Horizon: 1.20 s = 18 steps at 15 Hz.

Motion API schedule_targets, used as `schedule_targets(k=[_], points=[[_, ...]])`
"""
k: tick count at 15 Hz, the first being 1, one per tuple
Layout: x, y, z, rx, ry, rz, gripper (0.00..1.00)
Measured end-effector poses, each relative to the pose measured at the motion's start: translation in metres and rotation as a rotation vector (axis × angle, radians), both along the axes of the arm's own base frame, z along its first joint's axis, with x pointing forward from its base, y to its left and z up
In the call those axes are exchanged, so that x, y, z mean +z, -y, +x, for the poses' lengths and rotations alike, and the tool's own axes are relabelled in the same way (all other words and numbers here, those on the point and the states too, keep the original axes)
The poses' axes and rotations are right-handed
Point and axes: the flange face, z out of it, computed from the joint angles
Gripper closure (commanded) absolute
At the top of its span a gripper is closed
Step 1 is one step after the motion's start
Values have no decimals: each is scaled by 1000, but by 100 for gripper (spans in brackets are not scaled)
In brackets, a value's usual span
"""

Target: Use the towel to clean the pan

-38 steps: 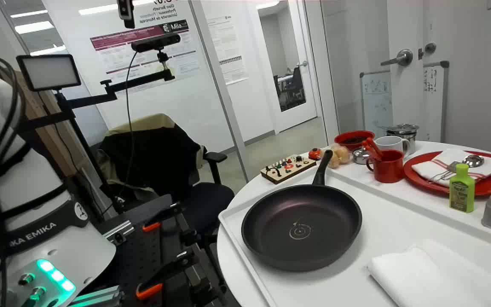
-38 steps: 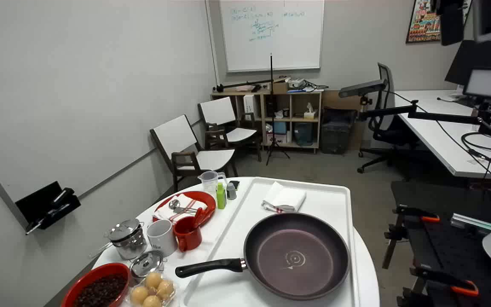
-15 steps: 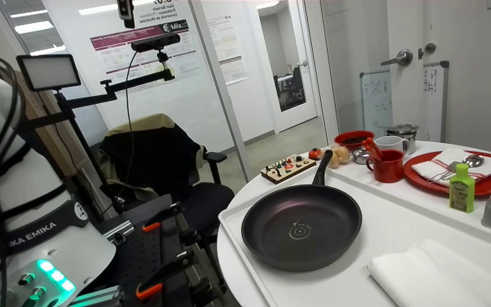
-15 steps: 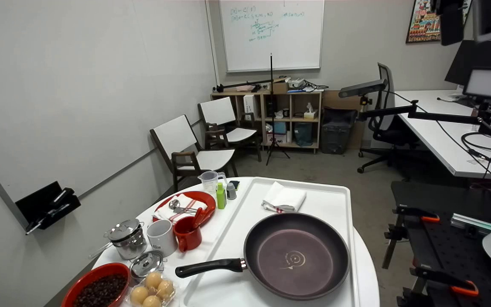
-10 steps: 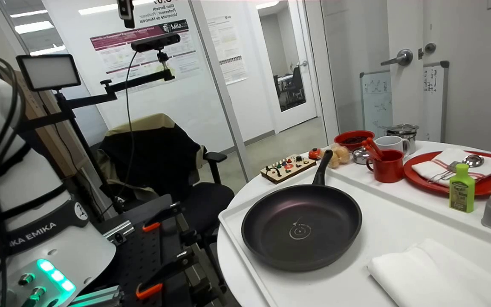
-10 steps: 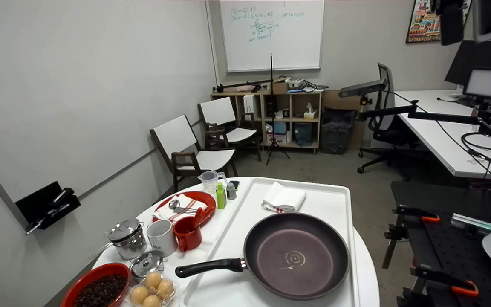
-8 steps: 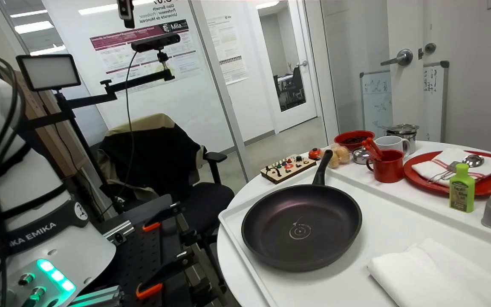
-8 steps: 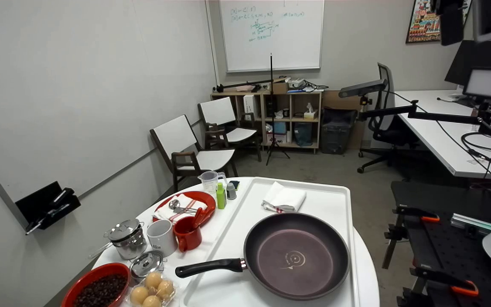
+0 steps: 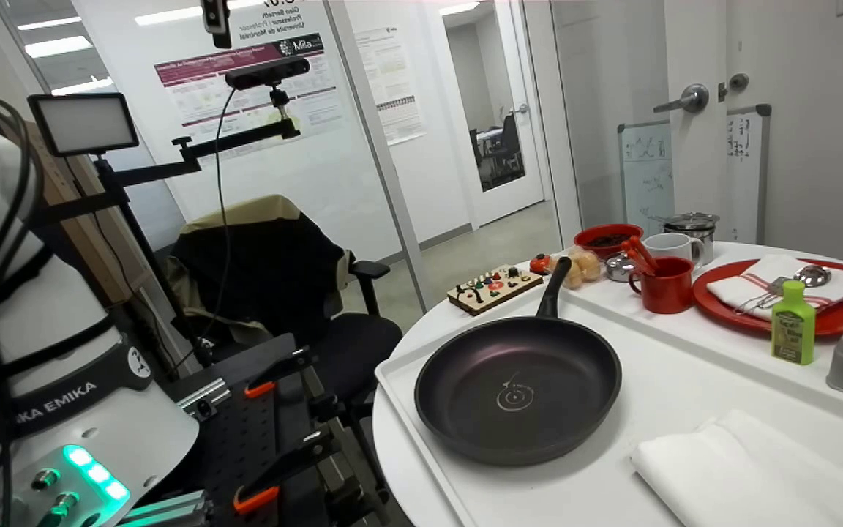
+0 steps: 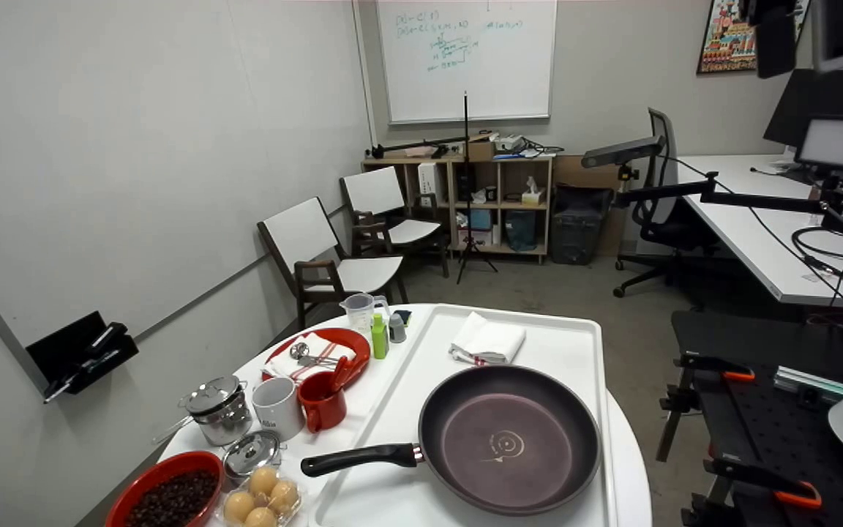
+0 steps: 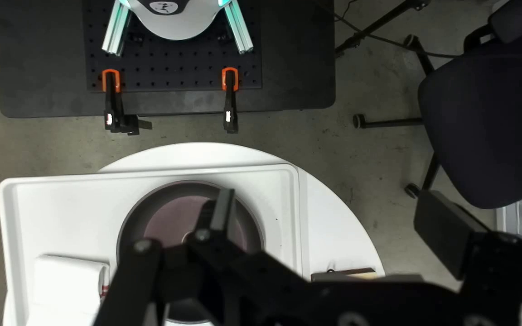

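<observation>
The pan (image 9: 516, 417) is a large round black frying pan lying in the white tray, seen in both exterior views (image 10: 509, 468). It also shows in the wrist view (image 11: 135, 222), partly hidden behind my gripper. The towel (image 9: 743, 468) is a folded white cloth lying flat in the tray beside the pan. Its red-striped edge shows in an exterior view (image 10: 489, 338), and the towel is partly in the wrist view (image 11: 68, 283). My gripper (image 11: 331, 222) is open and empty, its fingers wide apart, high above the tray. Only bits of it show at the top of an exterior view (image 10: 773, 40).
The white tray (image 10: 590, 351) has a raised rim and sits on a round white table (image 11: 329, 222). Beside the tray are a red mug (image 9: 667, 287), a red plate (image 9: 729, 311), a green bottle (image 9: 792, 326), a red bowl (image 10: 205, 468) and a box of controls (image 9: 496, 288).
</observation>
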Motion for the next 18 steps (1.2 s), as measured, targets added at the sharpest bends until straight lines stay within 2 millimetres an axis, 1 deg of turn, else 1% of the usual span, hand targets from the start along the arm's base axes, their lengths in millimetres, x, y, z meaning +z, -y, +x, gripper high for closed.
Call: schedule_targets(k=[5,9,11,14,16,18], points=[[0,1,0,-3,1,0,0],[5,-1,-3,3,20,-1,0],[4,-3,-1,9,38,-2,0],[-6,1,14,1,76,-7,0],[-19,9,31,-17,90,-16,0],[-37,24,55,-42,106,-25,0]])
